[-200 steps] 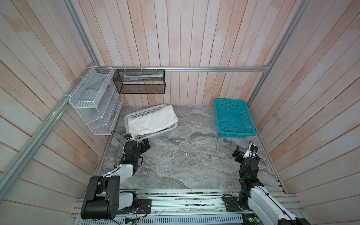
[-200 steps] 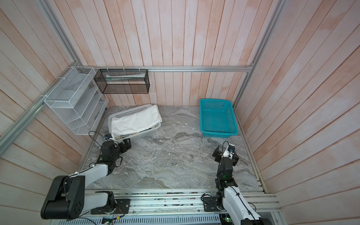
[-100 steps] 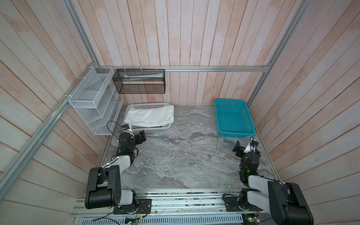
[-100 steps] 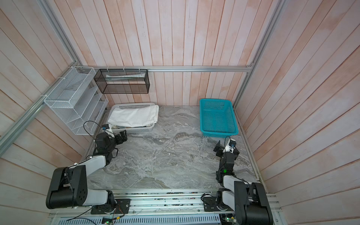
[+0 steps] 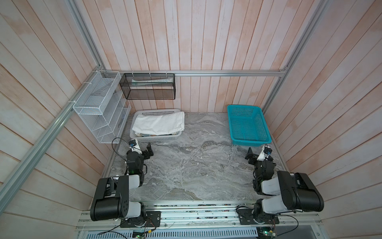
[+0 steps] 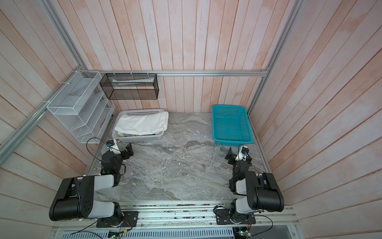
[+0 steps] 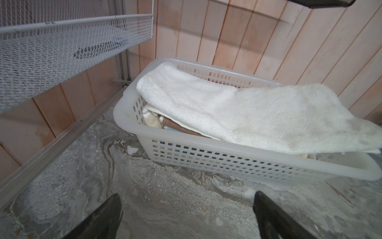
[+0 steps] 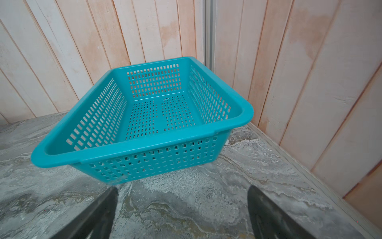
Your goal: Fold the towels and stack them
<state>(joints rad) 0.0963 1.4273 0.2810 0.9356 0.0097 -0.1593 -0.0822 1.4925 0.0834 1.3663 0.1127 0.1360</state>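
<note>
The large plain white towel lies atop other cloths in the white slotted plastic basket in the far-left corner of the grey marbled worktop. Left tool and right tool both stand spread, empty.

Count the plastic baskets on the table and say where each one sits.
2. The white basket sits at the back left of the table, holding the towels. The teal basket sits at the back right, empty. None appears hidden.
</note>
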